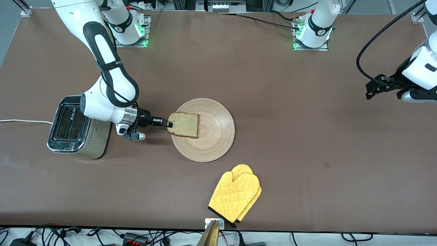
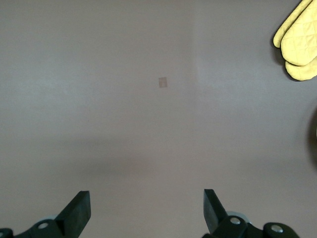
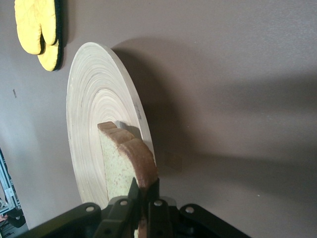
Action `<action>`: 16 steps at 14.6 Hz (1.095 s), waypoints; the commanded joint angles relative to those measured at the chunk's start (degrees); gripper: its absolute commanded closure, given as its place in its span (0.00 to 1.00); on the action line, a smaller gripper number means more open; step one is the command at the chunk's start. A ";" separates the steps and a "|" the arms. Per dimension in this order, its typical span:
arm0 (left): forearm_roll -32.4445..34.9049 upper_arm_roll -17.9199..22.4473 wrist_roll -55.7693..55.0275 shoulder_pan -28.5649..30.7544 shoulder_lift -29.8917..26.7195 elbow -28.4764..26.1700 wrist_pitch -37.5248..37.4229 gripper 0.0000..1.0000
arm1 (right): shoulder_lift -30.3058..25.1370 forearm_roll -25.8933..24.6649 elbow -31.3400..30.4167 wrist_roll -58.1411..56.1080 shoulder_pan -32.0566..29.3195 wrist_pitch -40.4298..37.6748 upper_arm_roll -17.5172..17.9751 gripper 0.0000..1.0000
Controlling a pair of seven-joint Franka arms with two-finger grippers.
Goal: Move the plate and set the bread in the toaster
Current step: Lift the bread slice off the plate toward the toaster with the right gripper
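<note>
Gripping the bread slice (image 1: 184, 124) by its crust edge, the right gripper (image 1: 169, 123) reaches in from the middle left of the front frame, its fingers (image 3: 150, 197) pinched tight on the dark crust, as the right wrist view shows at its lower centre. The slice lies over the part of the wooden plate (image 1: 215, 143) nearest the toaster; whether it rests flat on the wood or is raised a little cannot be told. The plate sits just left of the frame's centre, tilted, its edge by the right gripper raised off the brown table (image 1: 290, 136).

The toaster (image 1: 73, 128) stands at the left of the front frame, toward the right arm's end of the table, chrome top with both slots facing up, its white cord (image 1: 24, 121) running off the left edge. The right arm's wrist hangs partly over it.

A pair of yellow oven mitts (image 1: 236, 196) lies in the lower middle of the frame, nearer the front camera than the plate and apart from it.

The left gripper (image 1: 384, 87) waits at the right edge of the front frame, over bare table, its two fingers (image 2: 79, 210) spread wide and holding nothing.
</note>
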 commanded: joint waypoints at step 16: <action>-0.91 0.03 0.49 0.60 0.73 1.71 -2.61 0.00 | -2.91 -20.35 4.45 4.23 -1.06 -9.65 -5.84 1.00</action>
